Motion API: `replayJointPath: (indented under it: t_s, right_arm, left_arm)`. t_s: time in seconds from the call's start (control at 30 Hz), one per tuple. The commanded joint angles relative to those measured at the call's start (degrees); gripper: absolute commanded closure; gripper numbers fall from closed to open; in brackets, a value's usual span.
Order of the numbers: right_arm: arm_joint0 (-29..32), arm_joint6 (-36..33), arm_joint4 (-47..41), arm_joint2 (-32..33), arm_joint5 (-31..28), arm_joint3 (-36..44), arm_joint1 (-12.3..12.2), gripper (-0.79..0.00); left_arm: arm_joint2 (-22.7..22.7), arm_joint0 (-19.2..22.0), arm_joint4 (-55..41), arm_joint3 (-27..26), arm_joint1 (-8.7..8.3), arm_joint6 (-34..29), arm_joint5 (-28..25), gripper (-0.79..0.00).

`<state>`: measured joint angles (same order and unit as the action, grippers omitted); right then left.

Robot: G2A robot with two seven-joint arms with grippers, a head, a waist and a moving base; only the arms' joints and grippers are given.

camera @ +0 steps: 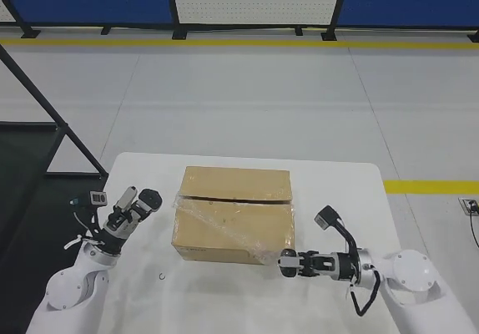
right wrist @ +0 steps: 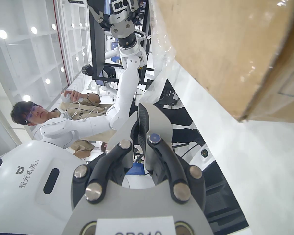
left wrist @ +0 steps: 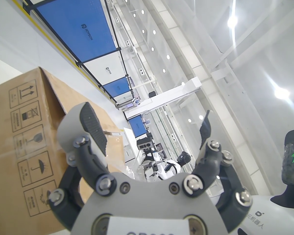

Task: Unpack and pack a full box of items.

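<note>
White table, black metal frame beside it, blue wall panels, yellow floor line, floor socket with cable

Top view: bright, even light from above. White table and pale floor reflect much light, with low contrast between them. Box throws weak, soft shadow along its near edge. Plastic film on box gives small glints.

Left wrist view: ceiling lamps burn out to pure white, with long flare streaks across ceiling.

Right wrist view: round lamps glare in background. Film shines beside box.

Both wrist views: straight lines bend strongly toward edges.
</note>
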<state>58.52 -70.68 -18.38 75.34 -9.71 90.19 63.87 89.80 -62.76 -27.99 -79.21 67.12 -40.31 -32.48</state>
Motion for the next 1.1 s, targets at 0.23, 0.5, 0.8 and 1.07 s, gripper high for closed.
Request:
replayJointPath:
  t_s: [0.23, 0.5, 0.8, 1.07]
  right_arm:
    - [-5.0, 0.6, 5.2, 0.4, -2.6, 3.7, -0.5, 0.0]
    - [-10.9, -0.9, 5.3, 1.1, -3.7, 1.1, -1.0, 0.0]
    - [-19.3, -5.8, 1.5, -1.1, -2.3, -7.1, -1.0, 0.0]
    - [-26.8, -9.0, 1.8, -4.1, -0.5, -17.9, -0.8, 0.0]
  left_arm:
    - [1.0, -0.7, -1.5, 0.7, -0.3, -1.1, -0.4, -0.785]
    - [1.9, -1.5, -2.5, 1.4, -0.58, -2.1, -0.5, -0.785]
    - [1.9, -1.9, -1.9, 1.0, -0.97, -5.1, -0.1, -0.785]
    - [0.7, -1.5, -0.9, 0.5, -1.15, -7.2, 0.2, -0.785]
